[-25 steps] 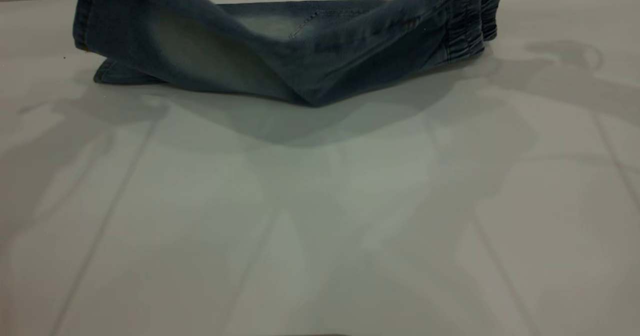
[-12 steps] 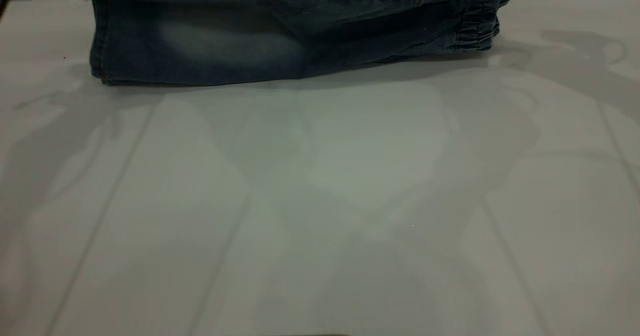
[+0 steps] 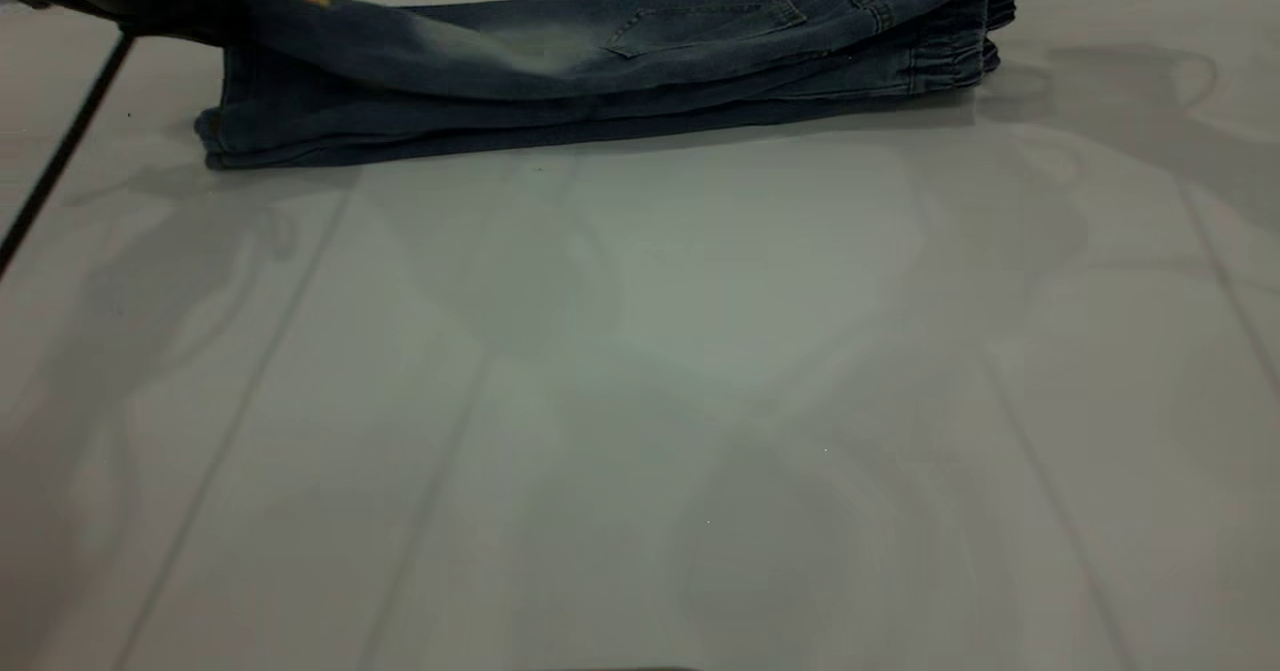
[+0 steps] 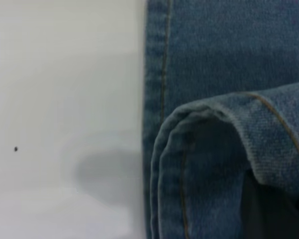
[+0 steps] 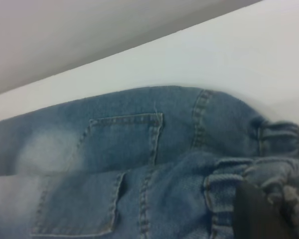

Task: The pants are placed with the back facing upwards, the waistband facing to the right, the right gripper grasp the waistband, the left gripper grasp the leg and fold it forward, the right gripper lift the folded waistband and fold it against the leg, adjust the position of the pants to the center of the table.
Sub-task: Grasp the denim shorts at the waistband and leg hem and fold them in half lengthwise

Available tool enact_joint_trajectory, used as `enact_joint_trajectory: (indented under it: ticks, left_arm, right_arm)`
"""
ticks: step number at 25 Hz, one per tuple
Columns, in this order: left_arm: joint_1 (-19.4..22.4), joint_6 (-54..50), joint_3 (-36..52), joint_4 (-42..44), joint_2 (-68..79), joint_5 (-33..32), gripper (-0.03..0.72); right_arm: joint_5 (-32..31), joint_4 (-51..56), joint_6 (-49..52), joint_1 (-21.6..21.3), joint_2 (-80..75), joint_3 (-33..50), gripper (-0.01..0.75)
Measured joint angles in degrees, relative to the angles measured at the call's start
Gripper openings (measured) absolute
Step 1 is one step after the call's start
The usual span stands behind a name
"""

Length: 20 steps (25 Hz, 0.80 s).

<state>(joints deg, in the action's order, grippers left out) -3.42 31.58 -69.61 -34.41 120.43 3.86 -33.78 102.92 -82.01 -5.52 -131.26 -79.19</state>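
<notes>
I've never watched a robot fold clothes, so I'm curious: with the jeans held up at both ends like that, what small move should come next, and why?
Probably lower both ends and let go. The pants already lie doubled lengthwise on the table, yet the left gripper holds the leg raised at one end, and the right gripper holds the waistband lifted at the other. Setting them down would flatten the fold.

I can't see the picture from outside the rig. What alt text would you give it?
Folded blue pants lie lengthwise at the far side of a white table, waistband at the right. A dark left pincer holds the leg end, and the right arm reaches the waistband at the top edge.
</notes>
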Motion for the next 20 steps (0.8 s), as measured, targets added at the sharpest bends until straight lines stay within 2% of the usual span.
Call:
enact_joint_trajectory:
  ticks: [7, 11, 14, 16, 20]
  left_arm:
    - [-0.75, 1.04, -0.02, -0.11, 2.98, 8.77, 0.036]
    - [-0.75, 1.32, -0.08, 1.58, 4.11, 11.09, 0.044]
    - [-0.75, 1.32, -0.13, 7.44, 4.89, 11.41, 0.074]
    - [-0.75, 1.32, -0.13, 10.87, 5.34, 11.61, 0.116]
    - [-0.75, 2.37, -0.13, 16.43, 5.42, 12.99, 0.26]
  right_arm:
    - [0.75, -0.06, -1.2, 0.0, -0.43, -2.58, 0.043]
    - [1.93, 0.04, -2.88, 0.0, -1.22, -4.39, 0.085]
    - [2.59, 0.09, -3.79, 0.0, -2.61, -5.72, 0.172]
    - [3.1, 0.09, -3.96, 0.0, -3.26, -6.15, 0.278]
    - [3.69, 0.09, -4.13, 0.0, -3.42, -6.26, 0.515]
